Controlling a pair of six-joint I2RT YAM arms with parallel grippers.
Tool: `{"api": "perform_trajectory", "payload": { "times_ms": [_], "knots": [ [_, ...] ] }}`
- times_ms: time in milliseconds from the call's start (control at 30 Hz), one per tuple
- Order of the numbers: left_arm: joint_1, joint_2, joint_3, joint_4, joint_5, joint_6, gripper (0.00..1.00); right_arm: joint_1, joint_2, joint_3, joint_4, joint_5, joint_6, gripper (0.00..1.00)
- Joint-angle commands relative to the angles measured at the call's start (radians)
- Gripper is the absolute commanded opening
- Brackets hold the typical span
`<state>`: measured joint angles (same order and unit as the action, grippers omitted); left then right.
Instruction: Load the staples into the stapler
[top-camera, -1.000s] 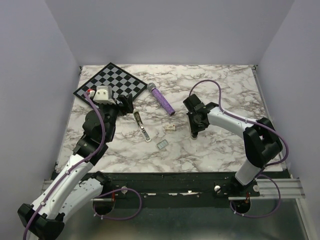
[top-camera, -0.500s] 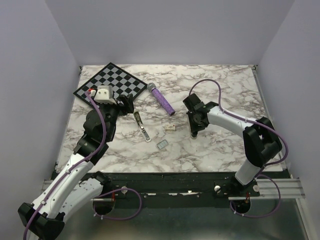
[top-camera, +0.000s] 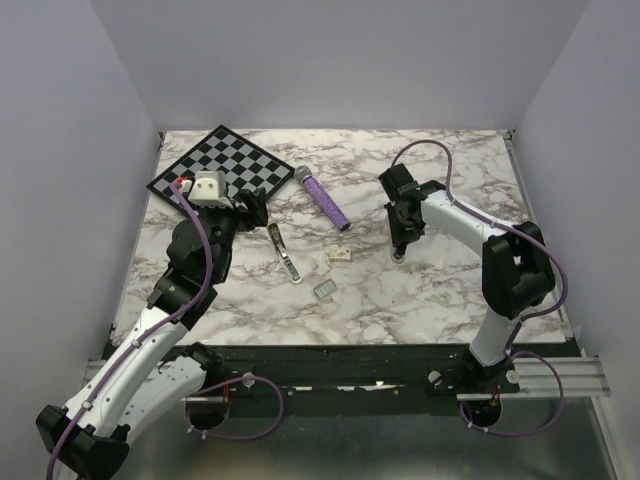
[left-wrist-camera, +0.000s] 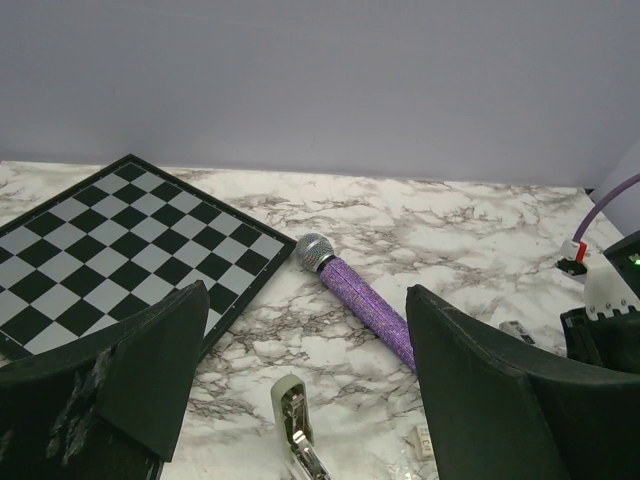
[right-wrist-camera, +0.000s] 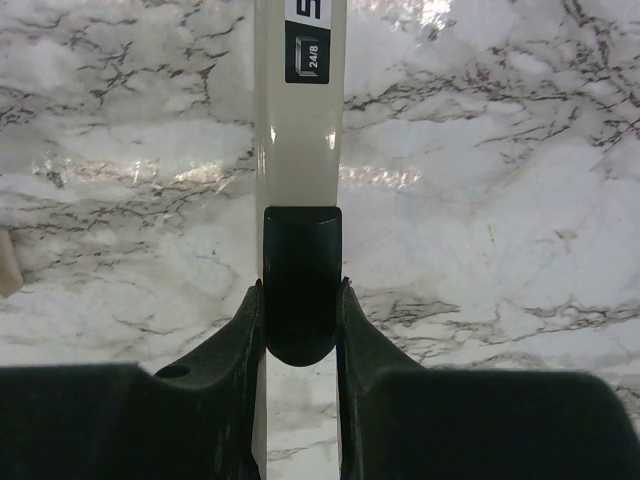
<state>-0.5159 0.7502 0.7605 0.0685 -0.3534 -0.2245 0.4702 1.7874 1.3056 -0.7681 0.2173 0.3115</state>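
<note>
— What is being changed since a second ago?

— The right gripper (top-camera: 399, 250) is being found farther back and slightly more to the right on the marble table (top-camera: 450, 290) than before, with its forearm drawn in more steeply. Nothing else is being shifted, and the left arm is being kept where it was.

— How is the right tool being held?

— Its fingers (right-wrist-camera: 245, 330) are being pressed against both sides of the white stapler (right-wrist-camera: 300, 120), at its black end. The cream body, marked 24/8, is being pointed away from the wrist camera over the marble. Whether it is being rested on the table cannot be told.

— And the left gripper (top-camera: 252, 206)?

— Its jaws are being held wide apart with nothing between them, high over the table beside the near corner of the chessboard (top-camera: 215, 160). In the left wrist view, the purple microphone (left-wrist-camera: 365, 305) and one end of a slim metal stapler (left-wrist-camera: 293, 415) are being framed in the gap.

— Where are the staples (top-camera: 325, 289) being left?

— They are being left flat on the marble between the two arms, toward the front edge. They are just in front of the small cream box (top-camera: 342, 255), near the front end of the metal stapler, and well apart from both grippers.
</note>
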Motion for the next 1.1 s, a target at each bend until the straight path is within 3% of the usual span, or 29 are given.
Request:
{"api": "perform_trajectory", "payload": {
  "times_ms": [0,200,300,633,833,1067],
  "knots": [
    [0.007,0.001,-0.007,0.01,-0.001,0.013,0.88,-0.059,0.047,0.04,-0.02,0.068,-0.067,0.09],
    [0.007,0.001,-0.009,0.011,-0.001,0.014,0.88,-0.097,0.043,0.096,-0.013,0.105,-0.13,0.19],
    [0.007,0.003,-0.007,0.011,-0.001,0.014,0.88,-0.096,0.038,0.139,-0.028,0.083,-0.156,0.33],
    [0.007,0.003,-0.007,0.011,-0.009,0.017,0.88,-0.045,-0.085,0.159,-0.069,0.019,-0.169,0.61],
    [0.008,-0.002,-0.007,0.008,-0.033,0.025,0.88,0.112,-0.178,0.116,-0.033,-0.035,-0.138,0.61],
    [0.01,-0.018,-0.01,0.011,-0.068,0.034,0.88,0.364,-0.123,0.083,0.036,-0.076,-0.057,0.61]
  ]
}}
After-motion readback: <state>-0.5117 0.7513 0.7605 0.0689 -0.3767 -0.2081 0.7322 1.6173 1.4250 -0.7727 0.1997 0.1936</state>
